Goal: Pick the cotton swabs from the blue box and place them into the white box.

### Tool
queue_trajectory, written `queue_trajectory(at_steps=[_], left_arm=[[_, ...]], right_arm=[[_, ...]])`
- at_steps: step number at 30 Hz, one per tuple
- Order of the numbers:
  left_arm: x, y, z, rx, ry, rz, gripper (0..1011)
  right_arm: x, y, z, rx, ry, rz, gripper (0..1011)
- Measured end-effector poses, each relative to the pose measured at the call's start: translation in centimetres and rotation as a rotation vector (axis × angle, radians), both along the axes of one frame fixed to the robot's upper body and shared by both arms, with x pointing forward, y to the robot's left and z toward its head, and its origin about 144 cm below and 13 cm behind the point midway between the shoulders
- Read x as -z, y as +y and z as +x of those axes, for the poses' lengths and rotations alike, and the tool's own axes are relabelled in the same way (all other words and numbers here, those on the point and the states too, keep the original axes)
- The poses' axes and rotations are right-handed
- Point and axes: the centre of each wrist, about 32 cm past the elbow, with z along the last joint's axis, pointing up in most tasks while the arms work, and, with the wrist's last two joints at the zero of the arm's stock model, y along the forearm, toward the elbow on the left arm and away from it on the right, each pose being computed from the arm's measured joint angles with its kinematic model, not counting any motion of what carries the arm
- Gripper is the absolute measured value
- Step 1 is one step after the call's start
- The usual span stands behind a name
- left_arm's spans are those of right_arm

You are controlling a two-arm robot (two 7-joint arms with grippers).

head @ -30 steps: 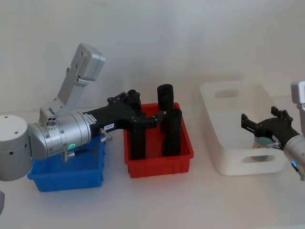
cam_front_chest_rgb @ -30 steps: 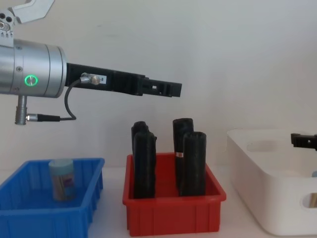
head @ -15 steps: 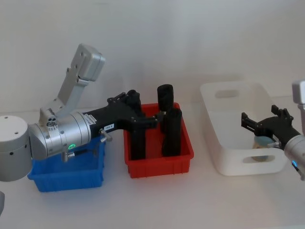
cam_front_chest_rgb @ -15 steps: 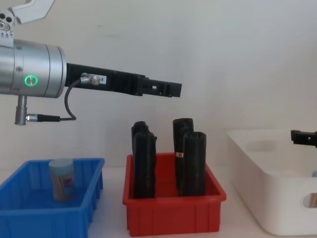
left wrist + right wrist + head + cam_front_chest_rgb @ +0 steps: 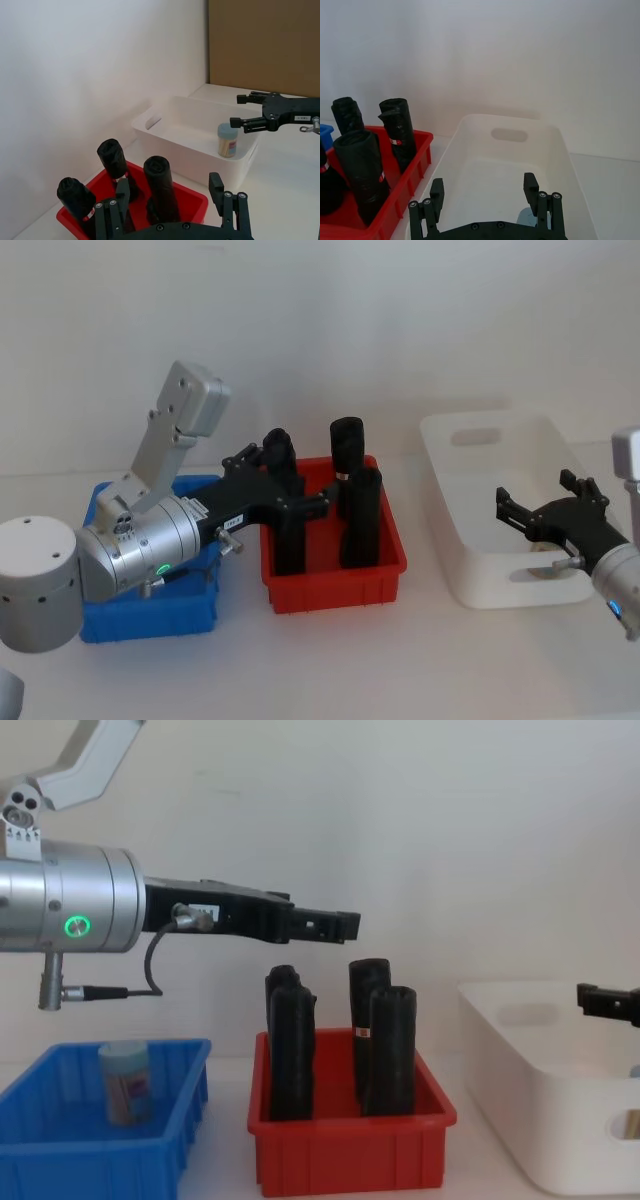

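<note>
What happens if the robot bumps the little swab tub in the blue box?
It would probably tip: the cotton swab tub stands upright in the blue box and looks taller than wide. Once on its side, its round body would likely roll. It seems light, a small plastic tub of thin sticks, so a gentle squeeze should hold it.

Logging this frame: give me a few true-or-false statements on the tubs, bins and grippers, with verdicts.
1. A cotton swabs tub stands in the blue box. True.
2. The right gripper is shut on a tub. False: it is open and empty, over the white box.
3. A second tub stands inside the white box. True.
4. The black rolls lie flat in the red bin. False: they stand upright.
</note>
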Motion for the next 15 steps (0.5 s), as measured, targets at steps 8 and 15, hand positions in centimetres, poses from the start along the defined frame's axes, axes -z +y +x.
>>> queue_trajectory(at_steps=[8, 15], left_arm=[[1.6, -0.8, -1.0, -0.069, -0.044, 0.006, 1004], [3.1, -1.5, -2.0, -0.130, -0.085, 0.006, 1004]], right_arm=[[0.4, 0.9, -2.1, -0.033, -0.032, 0.016, 1001], [0.6, 1.6, -4.1, -0.062, -0.061, 0.033, 1002]])
